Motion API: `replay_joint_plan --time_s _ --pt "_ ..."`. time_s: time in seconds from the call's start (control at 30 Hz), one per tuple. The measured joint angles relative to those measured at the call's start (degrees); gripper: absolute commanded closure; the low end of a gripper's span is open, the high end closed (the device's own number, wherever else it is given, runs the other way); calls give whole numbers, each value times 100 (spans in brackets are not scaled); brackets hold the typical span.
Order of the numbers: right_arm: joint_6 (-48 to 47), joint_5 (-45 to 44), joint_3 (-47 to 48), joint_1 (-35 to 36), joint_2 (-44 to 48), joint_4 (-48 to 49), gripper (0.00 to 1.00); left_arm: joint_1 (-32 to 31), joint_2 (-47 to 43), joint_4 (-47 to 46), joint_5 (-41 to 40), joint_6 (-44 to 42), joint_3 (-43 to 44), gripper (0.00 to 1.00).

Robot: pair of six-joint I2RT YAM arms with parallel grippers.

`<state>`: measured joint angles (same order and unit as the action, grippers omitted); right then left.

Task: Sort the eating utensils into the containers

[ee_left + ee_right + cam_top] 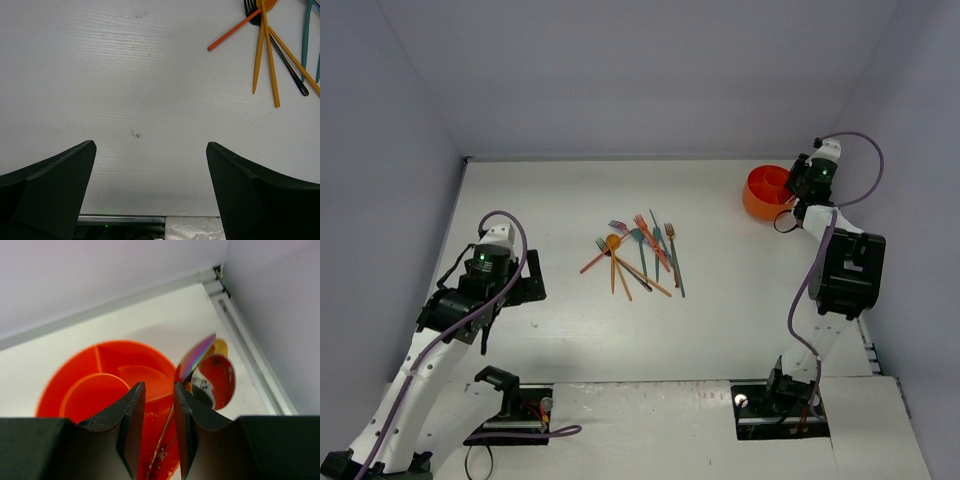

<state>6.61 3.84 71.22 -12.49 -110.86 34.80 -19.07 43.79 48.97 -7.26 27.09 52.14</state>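
Observation:
The eating utensils [640, 255] lie in a loose pile mid-table: orange, red, teal, purple and dark forks, spoons and sticks. Part of the pile shows in the left wrist view, with orange sticks [263, 50], a dark fork [287, 62] and a teal handle [305, 40]. The orange container [760, 195] stands at the far right. My right gripper [159, 387] hovers just over the container [90, 385], jaws slightly apart. Below it an iridescent spoon [197, 357] and a mirror-like spoon [216, 380] stand in a compartment. My left gripper [150, 145] is wide open and empty over bare table.
The table's back-right corner and wall rail [240, 325] lie close behind the container. White walls enclose the table on three sides. The left arm [470, 300] is well to the left of the pile.

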Motion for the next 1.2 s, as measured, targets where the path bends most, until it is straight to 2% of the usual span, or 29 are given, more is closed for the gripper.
replay_joint_plan --time_s 0.3,0.53,0.77,0.97,1.2 --pt "-124 49 20 331 1347 -742 65 0 -183 0 63 4 0 9" --pt "-64 47 404 1140 1938 -2002 64 0 -304 2 82 13 0 9" --pt "253 141 269 2263 2001 -3206 66 0 -219 2 119 36 4 9" --pt "480 196 -101 3236 1924 -3714 68 0 -68 4 211 87 4 9" --pt "917 73 -34 4503 1229 -3863 69 0 19 4 309 188 4 9"
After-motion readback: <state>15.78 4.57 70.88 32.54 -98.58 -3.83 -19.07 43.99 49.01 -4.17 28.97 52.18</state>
